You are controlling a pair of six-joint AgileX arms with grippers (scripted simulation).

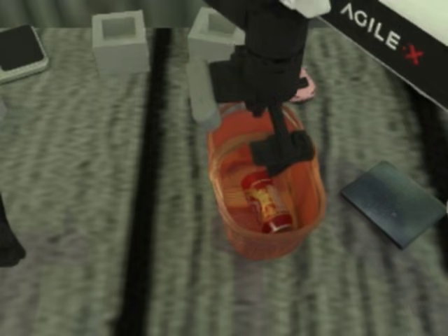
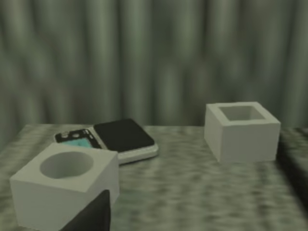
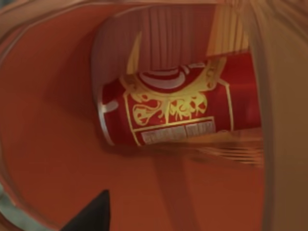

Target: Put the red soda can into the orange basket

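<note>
The red soda can (image 1: 268, 203) lies on its side on the slatted bottom of the orange basket (image 1: 225, 210), near the middle of the table. In the right wrist view the red soda can (image 3: 168, 108) shows its cream-and-gold label, with the orange basket wall (image 3: 48, 120) around it. My right gripper (image 1: 283, 150) hangs open over the basket's far half, just above the can and apart from it; one dark fingertip (image 3: 98, 211) shows, holding nothing. My left gripper (image 1: 7, 245) is parked at the table's left edge, open and empty, with one fingertip (image 2: 94, 214) in view.
Two white open boxes (image 1: 120, 40) (image 1: 217, 31) and a pink thing (image 1: 203, 91) stand behind the basket. A black-topped scale (image 1: 17, 50) sits far left, a dark slab (image 1: 395, 201) at the right. A black strip (image 1: 143, 196) crosses the table.
</note>
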